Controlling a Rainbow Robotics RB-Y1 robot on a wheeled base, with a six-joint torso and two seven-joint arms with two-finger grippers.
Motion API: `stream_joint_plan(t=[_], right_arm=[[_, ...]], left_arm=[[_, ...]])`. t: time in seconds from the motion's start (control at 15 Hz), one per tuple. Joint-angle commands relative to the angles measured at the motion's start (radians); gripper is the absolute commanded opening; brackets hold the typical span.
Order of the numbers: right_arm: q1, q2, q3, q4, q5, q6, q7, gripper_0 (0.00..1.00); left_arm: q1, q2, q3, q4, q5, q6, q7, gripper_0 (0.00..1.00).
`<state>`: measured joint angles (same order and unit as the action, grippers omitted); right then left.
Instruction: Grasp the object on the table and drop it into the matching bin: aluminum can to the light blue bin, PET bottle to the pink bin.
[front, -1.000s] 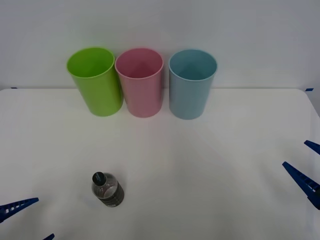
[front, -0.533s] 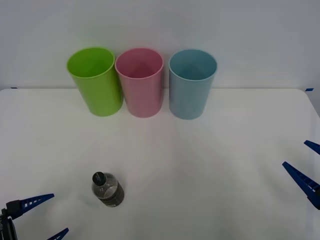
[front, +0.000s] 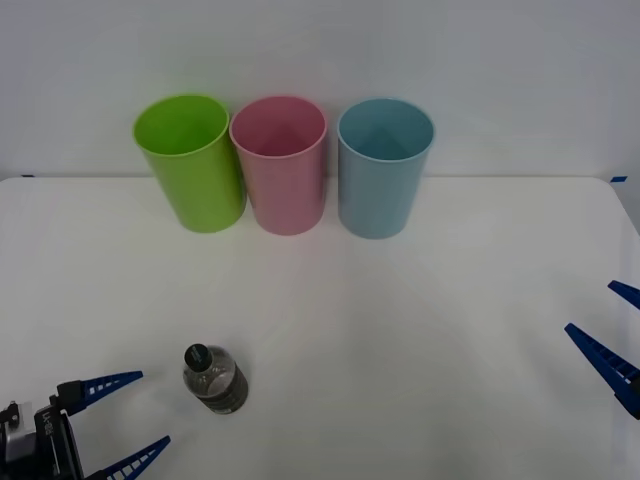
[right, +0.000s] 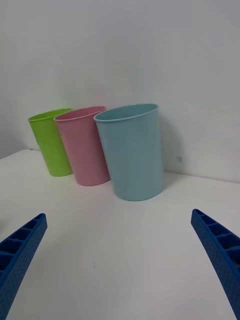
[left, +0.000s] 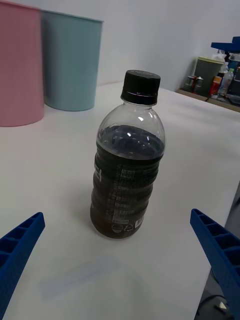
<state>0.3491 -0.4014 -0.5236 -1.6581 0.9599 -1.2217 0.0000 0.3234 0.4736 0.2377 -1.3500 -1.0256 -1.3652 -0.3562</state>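
The PET bottle (front: 215, 378) (left: 127, 165), small and clear with a black cap and dark label, stands upright on the white table (front: 400, 330) at the near left. My left gripper (front: 140, 410) (left: 120, 265) is open just left of the bottle, fingers pointing at it, a short gap away. The pink bin (front: 279, 162) (right: 83, 145) (left: 17, 65) stands at the back between a lime green bin (front: 190, 160) and the light blue bin (front: 383, 165) (right: 131, 150) (left: 70, 62). My right gripper (front: 612, 335) (right: 120, 260) waits open at the table's right edge.
The three bins stand close together in a row along the far side against a white wall. Small blue marks (front: 618, 179) sit at the table's far corners. Shelving and clutter (left: 220, 75) stand beyond the table's right side.
My left gripper has moved in from the lower left corner toward the bottle, with more of its body now in view. Bottle, bins and right gripper have stayed put.
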Motion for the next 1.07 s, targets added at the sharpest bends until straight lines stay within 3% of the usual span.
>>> stream_joint_plan(t=[0.07, 0.6, 1.07], right_arm=[[0.000, 0.000, 0.000, 0.000, 0.000, 0.000, 0.000, 1.00], [0.000, 0.000, 0.000, 0.000, 0.000, 0.000, 0.000, 1.00], [0.000, 0.000, 0.000, 0.000, 0.000, 0.000, 0.000, 1.00]], left_arm=[[-0.026, -0.044, 0.000, 0.000, -0.042, 0.002, 0.000, 1.00], [-0.090, -0.138, 0.003, 0.000, -0.149, 0.017, 0.003, 1.00], [-0.135, -0.170, -0.002, 0.000, -0.212, 0.041, 0.019, 1.00]])
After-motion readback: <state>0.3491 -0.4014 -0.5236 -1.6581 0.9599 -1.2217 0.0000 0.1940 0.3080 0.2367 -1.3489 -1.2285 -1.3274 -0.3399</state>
